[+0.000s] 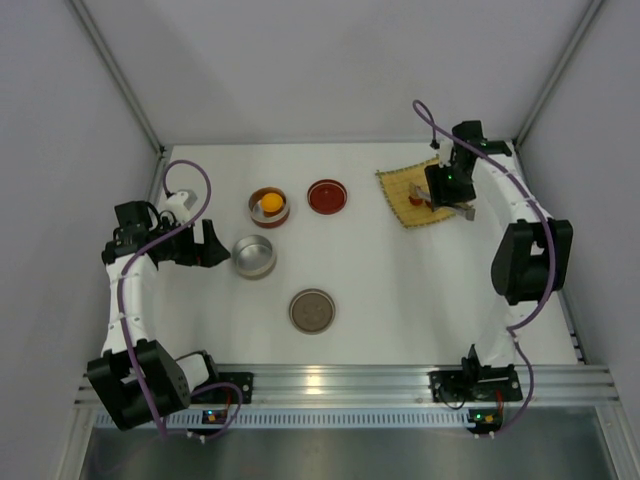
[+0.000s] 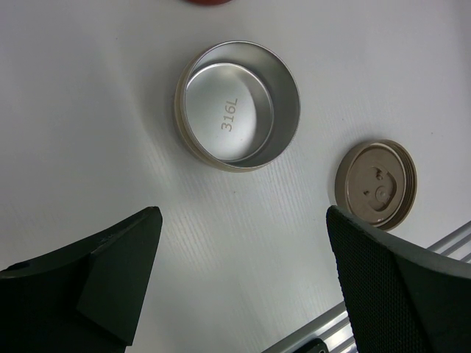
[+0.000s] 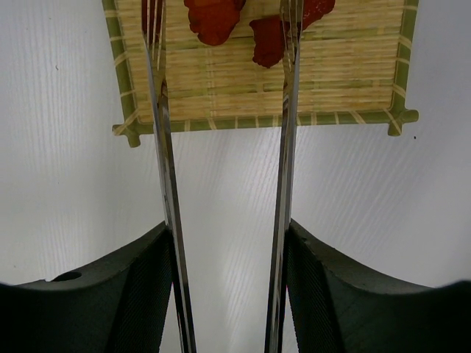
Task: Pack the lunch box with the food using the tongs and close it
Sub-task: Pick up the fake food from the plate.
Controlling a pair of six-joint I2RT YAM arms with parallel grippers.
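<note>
Tongs (image 3: 168,206) pinched in the right gripper (image 3: 228,228) reach over lumps (image 3: 213,18) on the mat (image 3: 221,81); left gripper (image 2: 243,220) gapes wide.

In the right wrist view the upper edge cuts off the tips of the tongs (image 3: 165,147), both red food lumps (image 3: 213,18) and the far part of the mat (image 3: 221,81); in the top view the right tool (image 1: 438,195) covers part of that mat and the lumps.

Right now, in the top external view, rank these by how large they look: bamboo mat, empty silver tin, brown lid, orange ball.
1. bamboo mat
2. empty silver tin and brown lid: look about alike, so not ranked
3. orange ball
</note>
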